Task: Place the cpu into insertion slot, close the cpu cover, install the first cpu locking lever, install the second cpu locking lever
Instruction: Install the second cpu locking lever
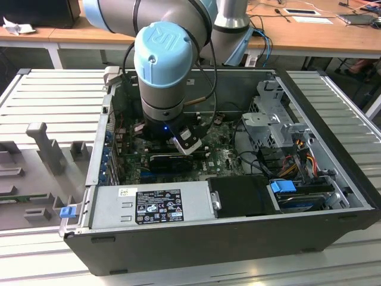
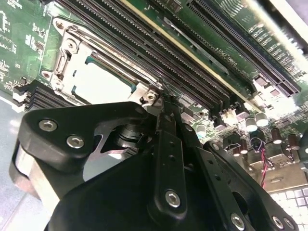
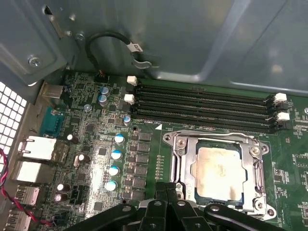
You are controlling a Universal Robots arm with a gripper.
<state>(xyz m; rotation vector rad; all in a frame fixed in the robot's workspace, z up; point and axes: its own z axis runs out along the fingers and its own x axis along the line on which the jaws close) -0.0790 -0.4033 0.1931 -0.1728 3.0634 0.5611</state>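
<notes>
The cpu (image 3: pixel 219 172) already lies in the insertion slot (image 3: pixel 180 166), with the cpu cover (image 3: pixel 252 166) closed over it. The fingers (image 3: pixel 166 190) are pressed together, touching the socket's near edge beside a locking lever (image 2: pixel 122 65).

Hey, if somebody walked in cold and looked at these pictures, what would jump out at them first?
First the big grey and pale blue robot arm, reaching down into the open computer case in the exterior view. Then, in the first wrist view, the pale square cpu lying in its socket on the green motherboard, framed by the metal cpu cover, with the black gripper at the cover's edge.
</notes>
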